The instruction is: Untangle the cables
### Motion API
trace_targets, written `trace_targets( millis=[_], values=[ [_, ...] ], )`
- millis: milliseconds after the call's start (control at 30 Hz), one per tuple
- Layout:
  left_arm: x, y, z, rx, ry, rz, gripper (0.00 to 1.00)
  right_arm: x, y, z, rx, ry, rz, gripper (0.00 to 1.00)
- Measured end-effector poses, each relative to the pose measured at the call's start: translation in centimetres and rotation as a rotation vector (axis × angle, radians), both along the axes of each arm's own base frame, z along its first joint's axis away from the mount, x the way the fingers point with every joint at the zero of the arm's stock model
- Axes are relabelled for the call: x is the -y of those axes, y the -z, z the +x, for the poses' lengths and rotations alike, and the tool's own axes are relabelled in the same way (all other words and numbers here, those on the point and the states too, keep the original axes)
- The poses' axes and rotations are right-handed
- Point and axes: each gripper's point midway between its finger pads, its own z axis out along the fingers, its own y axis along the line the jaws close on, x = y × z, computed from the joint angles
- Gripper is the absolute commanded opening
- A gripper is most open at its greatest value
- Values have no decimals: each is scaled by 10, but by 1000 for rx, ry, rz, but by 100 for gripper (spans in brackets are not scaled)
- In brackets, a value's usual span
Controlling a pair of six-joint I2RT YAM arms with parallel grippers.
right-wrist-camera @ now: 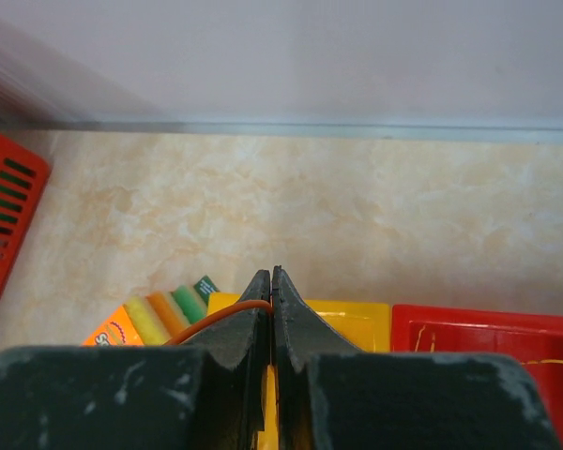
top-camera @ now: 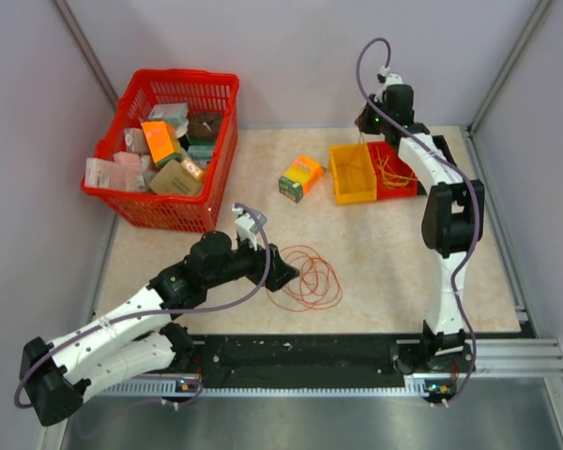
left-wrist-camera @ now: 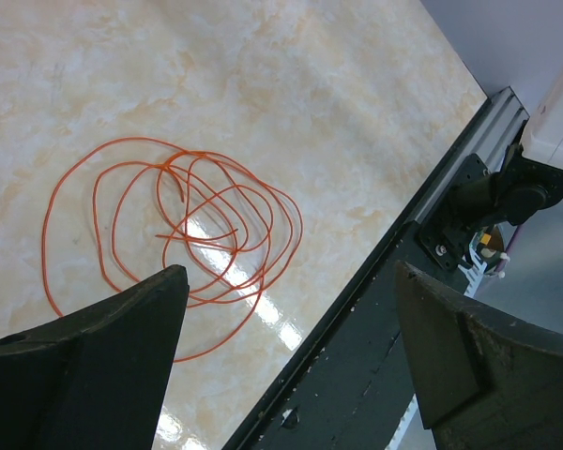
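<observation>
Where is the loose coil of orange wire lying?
Overhead view: the orange coil lies flat on the table near the front middle, just right of the open left gripper.

I am seeing basket [top-camera: 159,212] sitting back-left on table [top-camera: 403,272] | pack [top-camera: 301,177] lying between it and left bin [top-camera: 352,178], right bin [top-camera: 387,187] touching beside it | coiled cable [top-camera: 305,278] lying front-centre, just right of my left gripper [top-camera: 286,274] | right gripper [right-wrist-camera: 272,277] hanging over the bins, cable strand [right-wrist-camera: 230,309] running from it.
</observation>
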Motion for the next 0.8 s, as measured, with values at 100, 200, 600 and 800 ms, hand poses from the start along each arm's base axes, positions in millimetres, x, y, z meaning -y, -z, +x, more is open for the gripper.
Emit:
trace_targets(
  millis=[100,200,600,800],
  values=[
    [0,0,0,0,0,1,94,-4,28,6,-35,-13,5,0],
    [0,0,0,0,-1,1,94,-6,50,8,-70,-23,-2,0],
    [1,0,-1,-9,2,-7,94,-9,103,-42,-210,-55,-118,10],
    [1,-1,-1,-16,1,-12,94,-6,121,-65,-325,-51,-157,17]
  ],
)
